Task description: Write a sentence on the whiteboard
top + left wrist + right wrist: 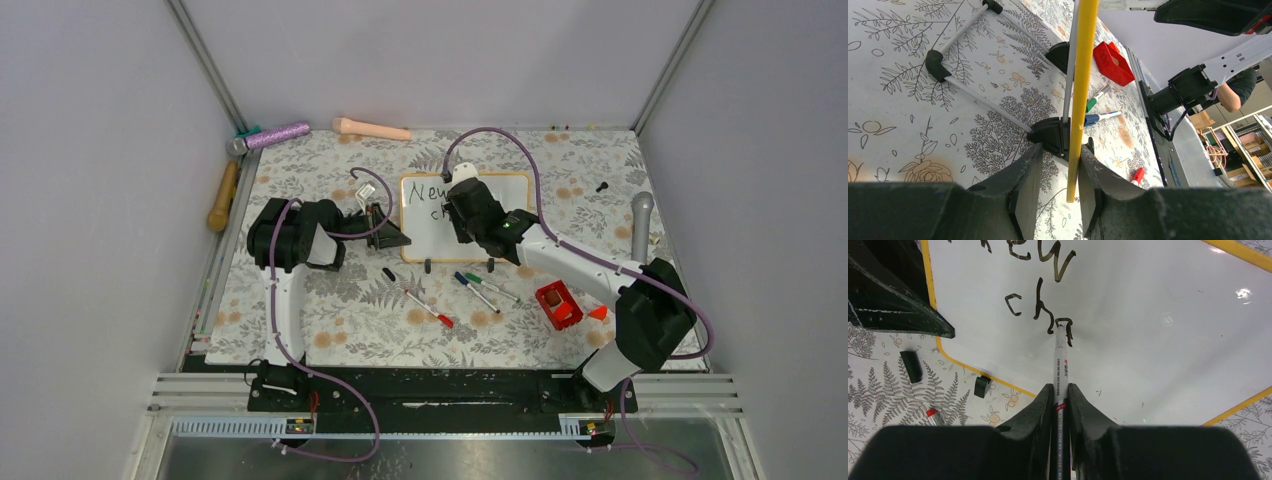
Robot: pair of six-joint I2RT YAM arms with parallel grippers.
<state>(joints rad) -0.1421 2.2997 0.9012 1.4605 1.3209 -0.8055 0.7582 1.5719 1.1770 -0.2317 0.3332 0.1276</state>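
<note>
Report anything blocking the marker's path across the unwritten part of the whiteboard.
Nothing visible does. The marker touches the whiteboard at the unfinished second line; the surface beyond is bare; the left gripper clamps only its frame.

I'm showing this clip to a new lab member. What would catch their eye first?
The small glossy whiteboard with a thin yellow frame stands at centre, with black handwriting beginning "New ch" unfinished on it. The right gripper holds a slim white marker with its tip at the newest letter, while the left gripper clamps the board's left edge.
</note>
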